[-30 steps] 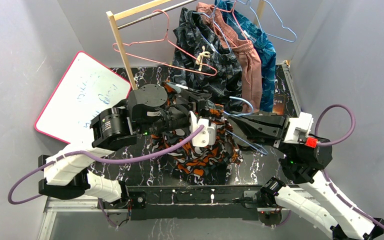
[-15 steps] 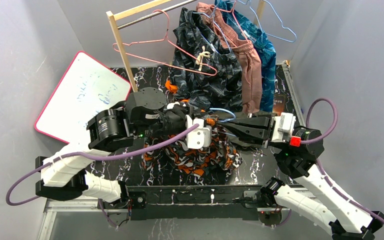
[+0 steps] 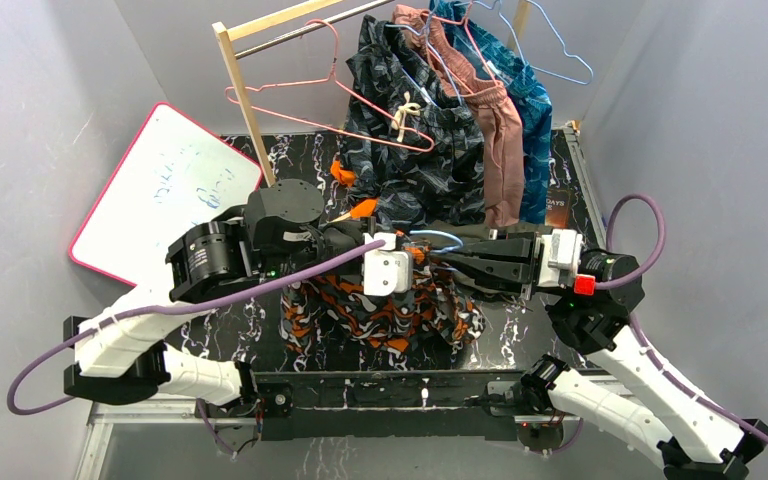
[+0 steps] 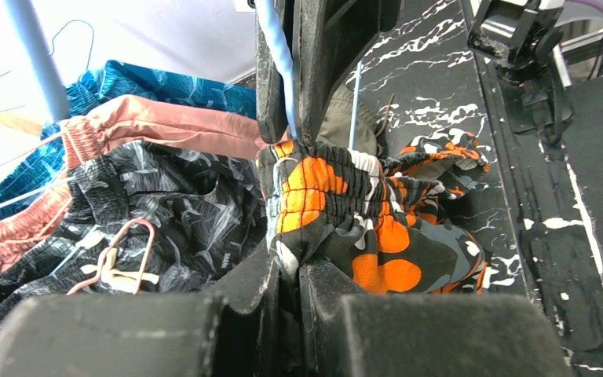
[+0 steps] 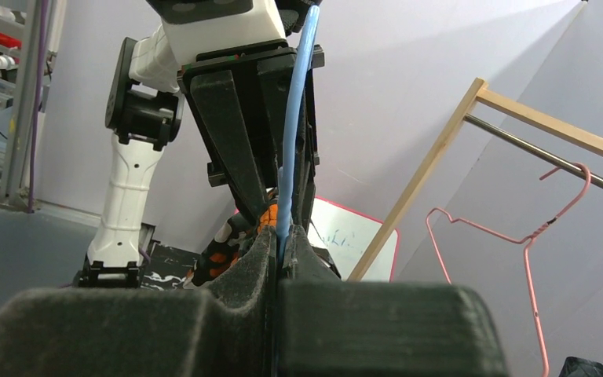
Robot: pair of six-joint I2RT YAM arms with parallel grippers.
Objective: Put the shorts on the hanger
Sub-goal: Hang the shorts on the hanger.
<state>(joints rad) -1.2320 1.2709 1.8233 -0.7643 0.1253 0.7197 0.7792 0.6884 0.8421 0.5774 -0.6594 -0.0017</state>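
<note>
Mid-table: one shorts (image 3: 380, 315) pinched in left fingers (image 4: 312, 284); one hanger (image 5: 294, 118) clamped in right fingers (image 5: 261, 258).

The left end effector (image 3: 412, 252) and right end effector (image 3: 442, 262) meet tip to tip over the shorts (image 3: 390, 310), blocking the way from above. Behind the shorts, hung garments (image 3: 430, 140) crowd close, and a whiteboard (image 3: 160, 190) leans well to their left. Bare table (image 3: 520, 325) lies right of the shorts.
</note>
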